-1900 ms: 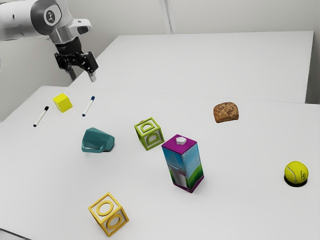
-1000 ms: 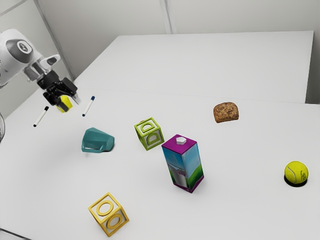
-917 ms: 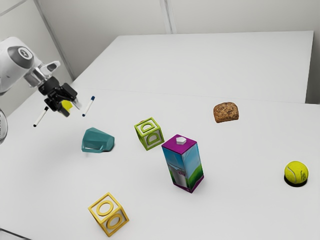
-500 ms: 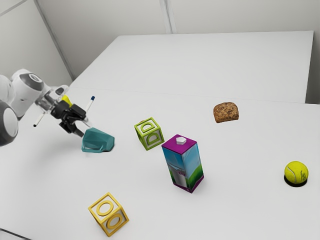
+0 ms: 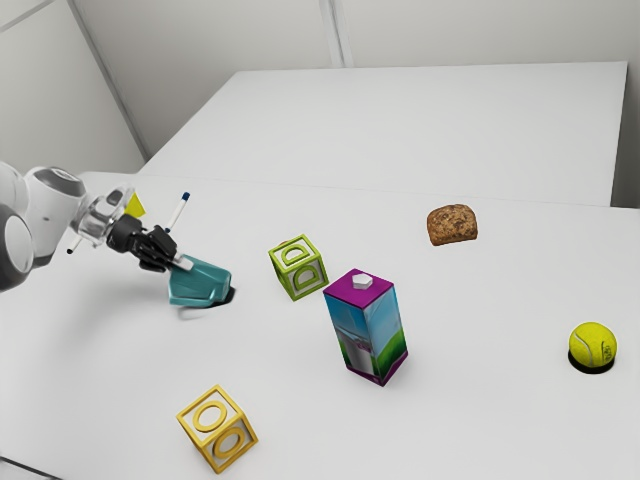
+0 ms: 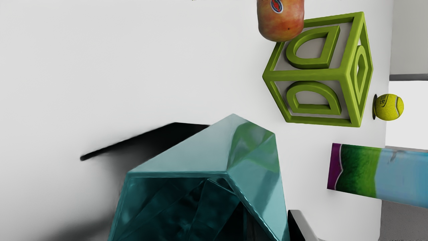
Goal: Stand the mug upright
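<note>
The teal mug [image 5: 203,284] lies on its side on the table, tilted, its mouth toward the hand and a dark shadow by its far end. At the mug's mouth is the gripper [image 5: 178,260], its fingers close together on the mug's wall. In the wrist view the mug [image 6: 204,157] shows its open mouth. The gripper [image 6: 271,226] holds one side wall there, a finger [image 6: 301,227] outside it and a dark finger shape inside the mouth.
A green letter block [image 5: 298,267] and a carton [image 5: 367,328] stand toward the exterior view's right of the mug. A yellow letter block [image 5: 218,428], brown loaf [image 5: 452,225], tennis ball [image 5: 592,346], marker [image 5: 178,211] and yellow cube [image 5: 135,206] lie around. A reddish round thing [image 6: 281,20] overlaps the green block.
My hand has come down from the exterior view's upper left to the mug, and its fingers have closed on the wall. The mug has shifted slightly toward the exterior view's right and tilted.
</note>
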`<action>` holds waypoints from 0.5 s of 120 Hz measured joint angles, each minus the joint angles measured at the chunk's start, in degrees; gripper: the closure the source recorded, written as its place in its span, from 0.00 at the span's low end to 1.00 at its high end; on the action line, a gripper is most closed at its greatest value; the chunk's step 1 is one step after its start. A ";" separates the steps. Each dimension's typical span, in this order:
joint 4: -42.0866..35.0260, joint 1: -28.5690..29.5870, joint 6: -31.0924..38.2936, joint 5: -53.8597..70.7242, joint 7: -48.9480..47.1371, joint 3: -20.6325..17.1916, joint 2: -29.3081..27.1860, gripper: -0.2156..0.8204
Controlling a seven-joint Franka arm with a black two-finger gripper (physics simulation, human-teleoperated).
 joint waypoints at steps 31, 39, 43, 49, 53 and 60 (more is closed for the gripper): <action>0.07 -1.19 0.08 0.10 2.83 0.14 -3.15 0.94; -0.05 -3.03 0.22 2.47 2.71 0.21 -6.41 0.95; -0.03 -4.14 0.41 4.71 2.27 0.20 -7.75 0.95; -0.06 -5.69 1.00 9.36 1.20 -0.08 -9.69 0.95; -0.08 -6.78 1.59 12.74 0.34 -0.29 -10.96 0.95; -0.10 -8.46 2.91 18.76 -1.34 -0.82 -12.82 0.96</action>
